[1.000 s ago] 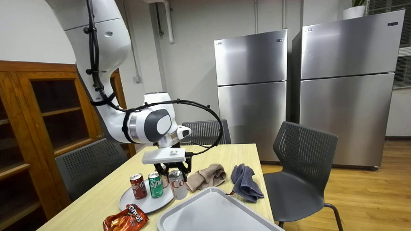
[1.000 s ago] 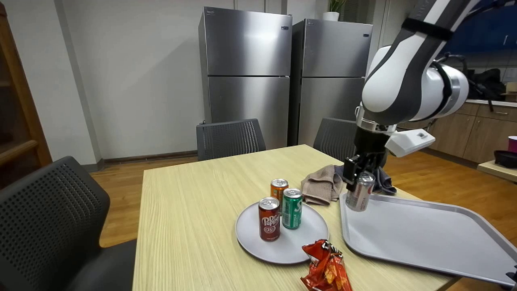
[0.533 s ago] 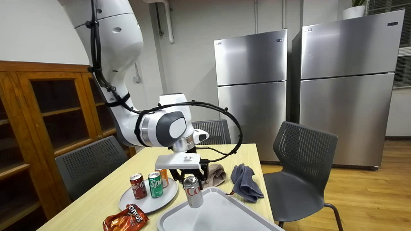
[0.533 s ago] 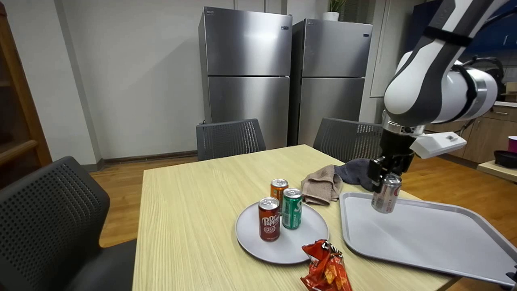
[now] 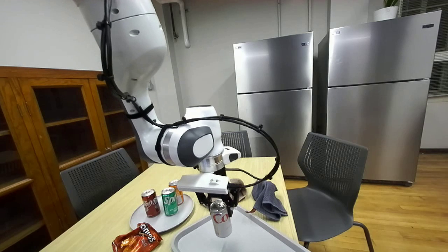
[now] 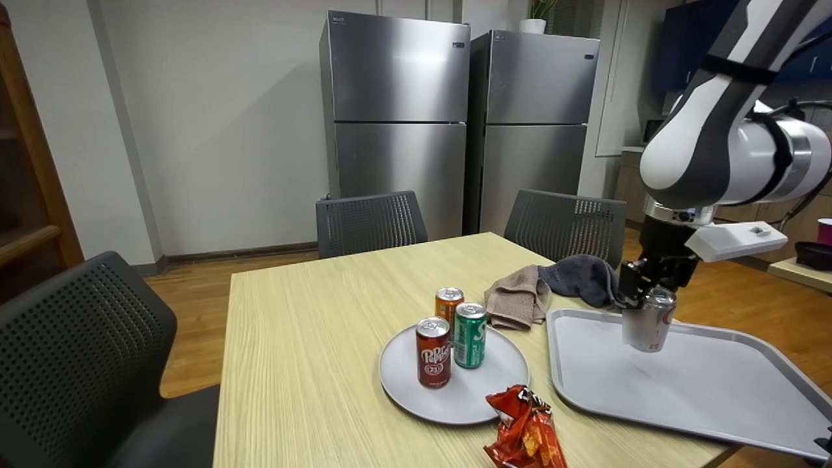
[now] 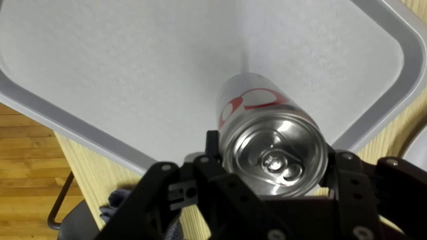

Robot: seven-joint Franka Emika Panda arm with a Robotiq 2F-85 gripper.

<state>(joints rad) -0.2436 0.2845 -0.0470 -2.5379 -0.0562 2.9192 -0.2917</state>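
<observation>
"How's the grip?"

"I have the fingers [image 7: 212,145] parted by just the width of a silver can [image 7: 275,153], one pressed to each side below its lid. The gripper [image 7: 271,151] has hold of that and of nothing else I can see."

"And where is the can?"

"Over the tray [image 6: 656,390], tilted slightly. Its base looks apart from the surface (though from this far off I can't judge the gap well)."

"What's just changed?"

"Compared with a second ago, the can is farther in over the tray and farther from the plate [image 6: 448,409], while my grip looks the same. I read that as the carry being past the rim, with only the fingers bearing the can."

"What's around it?"

"Just beyond the tray's end, a brown cloth [image 6: 517,299] and a dark blue cloth [image 6: 582,279] lie crumpled near each other. On the plate, a Dr Pepper can [image 6: 433,357], a Sprite can [image 6: 470,338] and an orange can [image 6: 447,305] stand upright, close together. A red chip bag [image 6: 523,432] lies just beside the plate."

"And farther out?"

"The wooden table [image 6: 312,338] underneath it all, then a dark chair [image 5: 330,171] at its side and a steel refrigerator [image 5: 274,105] behind, well apart from my fingers."
</observation>
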